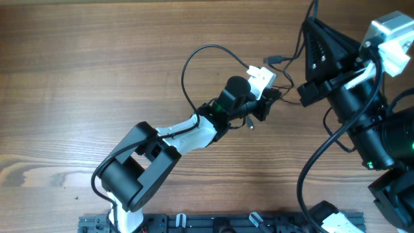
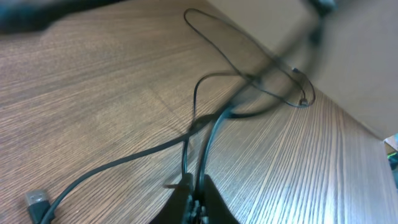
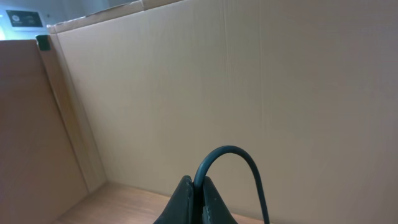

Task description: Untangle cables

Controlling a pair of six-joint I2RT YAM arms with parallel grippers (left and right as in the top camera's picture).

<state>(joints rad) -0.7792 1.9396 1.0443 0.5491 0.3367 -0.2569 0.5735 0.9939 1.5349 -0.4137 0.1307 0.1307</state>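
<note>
Cables (image 2: 208, 134) lie on the table (image 1: 77, 77), in the middle and a bit toward the far side. Both grippers have hold of them.

The left gripper (image 2: 194, 198) is squeezed tight on what looks like two thin wires. They run away from its fingers, along the wood. Just ahead of the fingers the wires cross (image 2: 193, 127). Past that they spread into a big loop (image 1: 213, 46), with a silvery plug (image 2: 303, 99) at the far end. Another plug (image 2: 37, 200) lies off to one side, near the gripper.

The right gripper (image 3: 198, 196) is also pinched closed, on a wire that curves up out of its fingers in a small arch (image 3: 227, 154). From above, it sits just beside the left one, on the right. So the crossing and the loop are on the left gripper's side, and the left arm is nearer to them. I think the next pull should move the two grippers apart, along the line between them.

Some things are hard to see. From above, the arms cover the spots where the wires are held. The right wrist camera sees mostly a cardboard wall (image 3: 186, 93), and little of the table. The left wrist picture is blurry, so I cannot tell if the crossing is a real knot. I also cannot tell which wire each gripper holds.
</note>
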